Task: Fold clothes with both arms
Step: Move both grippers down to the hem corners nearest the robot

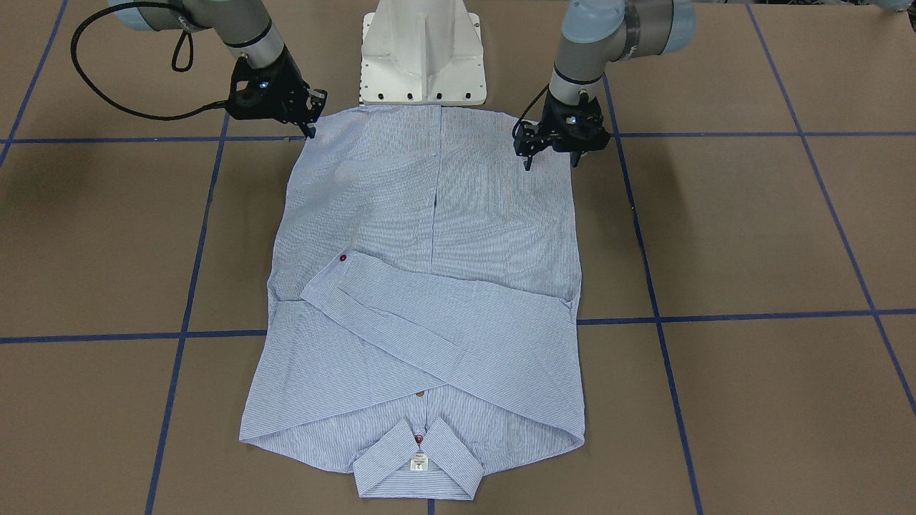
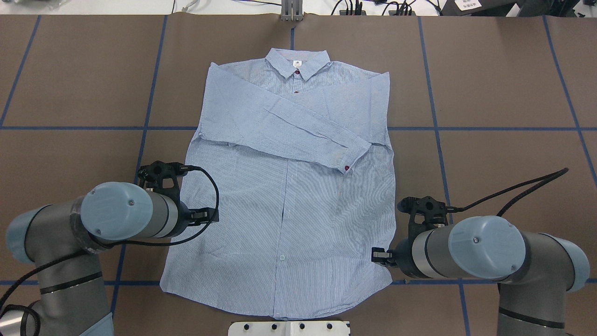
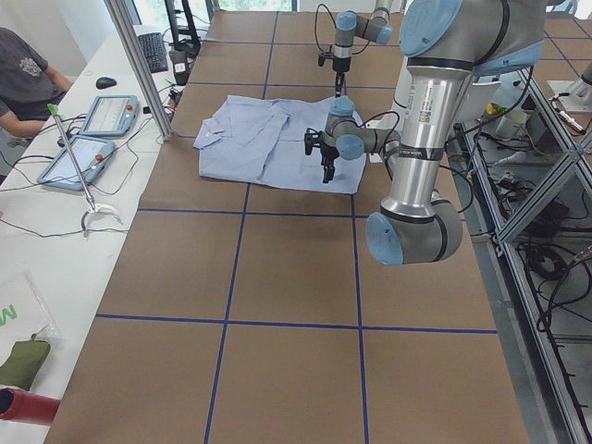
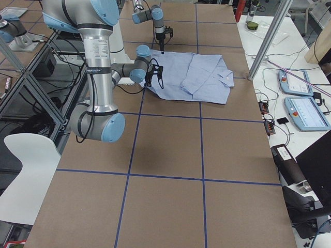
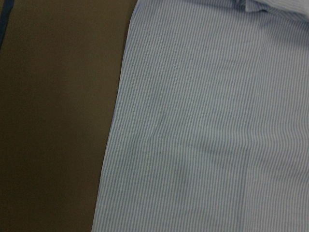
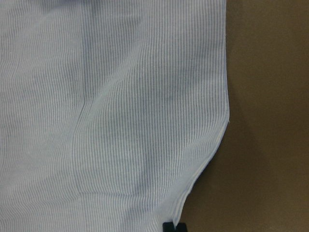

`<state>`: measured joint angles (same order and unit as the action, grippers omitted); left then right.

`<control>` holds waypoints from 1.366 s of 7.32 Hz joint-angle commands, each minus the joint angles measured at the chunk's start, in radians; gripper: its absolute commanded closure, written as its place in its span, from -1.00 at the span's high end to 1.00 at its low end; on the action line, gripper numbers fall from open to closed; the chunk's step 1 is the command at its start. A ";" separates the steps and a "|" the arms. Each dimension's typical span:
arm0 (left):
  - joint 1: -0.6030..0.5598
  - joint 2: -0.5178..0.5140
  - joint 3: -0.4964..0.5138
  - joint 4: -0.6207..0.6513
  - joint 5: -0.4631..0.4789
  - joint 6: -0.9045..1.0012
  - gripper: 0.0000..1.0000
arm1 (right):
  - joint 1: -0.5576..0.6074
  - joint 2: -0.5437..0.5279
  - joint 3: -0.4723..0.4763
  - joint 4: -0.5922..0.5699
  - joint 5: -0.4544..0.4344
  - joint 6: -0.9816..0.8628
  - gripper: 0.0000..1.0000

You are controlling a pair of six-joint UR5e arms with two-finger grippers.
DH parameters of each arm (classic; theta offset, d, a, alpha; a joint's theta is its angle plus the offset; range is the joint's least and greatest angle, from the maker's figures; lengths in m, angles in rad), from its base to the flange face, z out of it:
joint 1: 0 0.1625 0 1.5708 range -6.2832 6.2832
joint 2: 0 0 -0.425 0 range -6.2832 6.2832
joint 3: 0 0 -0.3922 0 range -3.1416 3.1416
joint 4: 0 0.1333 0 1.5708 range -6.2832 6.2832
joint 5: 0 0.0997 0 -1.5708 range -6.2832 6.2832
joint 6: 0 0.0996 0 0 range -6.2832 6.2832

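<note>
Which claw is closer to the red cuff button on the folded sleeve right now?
Right. The right claw is at the hem corner of the shirt, on the same side as the red cuff button; the left claw is over the opposite side edge.

I counted one striped shirt [image 1: 429,214] on one bench [image 1: 751,229], two arms, left arm [image 1: 630,28] and right arm [image 1: 236,25], carrying two claws, left claw [image 1: 551,163] and right claw [image 1: 312,126], plus one white pedestal base [image 1: 422,57].
</note>
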<state>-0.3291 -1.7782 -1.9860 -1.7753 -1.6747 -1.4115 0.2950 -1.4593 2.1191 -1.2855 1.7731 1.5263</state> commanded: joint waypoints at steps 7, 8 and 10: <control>0.068 0.114 -0.024 -0.104 0.007 -0.006 0.87 | 0.009 0.005 0.004 0.000 0.003 0.000 -1.00; 0.068 0.091 -0.024 -0.081 0.007 -0.006 0.86 | 0.010 0.005 0.004 0.000 0.003 0.000 -1.00; 0.068 0.091 -0.020 -0.079 0.006 -0.004 0.85 | 0.013 0.005 0.004 -0.002 0.005 0.000 -1.00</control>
<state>-0.2611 -1.6839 -2.0076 -1.8612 -1.6684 -1.4171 0.3064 -1.4542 2.1230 -1.2864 1.7767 1.5263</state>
